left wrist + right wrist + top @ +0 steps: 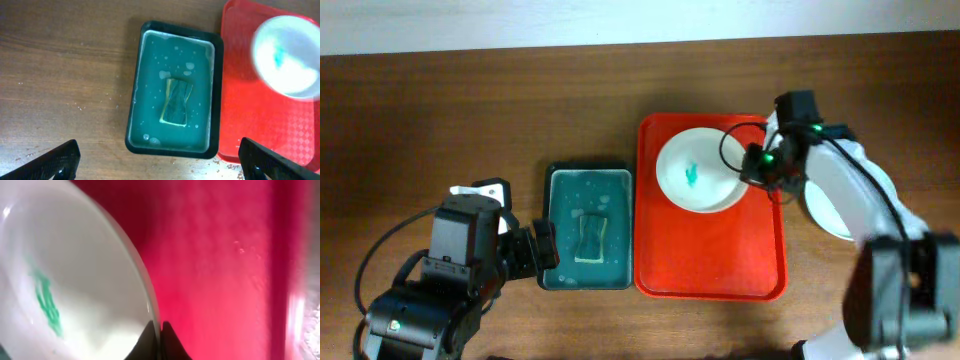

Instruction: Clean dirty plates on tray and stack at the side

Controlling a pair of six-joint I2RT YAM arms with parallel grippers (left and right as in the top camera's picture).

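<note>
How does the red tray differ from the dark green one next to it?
Size: the red tray is larger than the green tray. Contents: the red tray holds a white plate with a teal smear; the green tray holds a sponge in shallow, bubbly liquid. Both are rectangular with rounded corners and raised rims, lying side by side on the wooden table.
</note>
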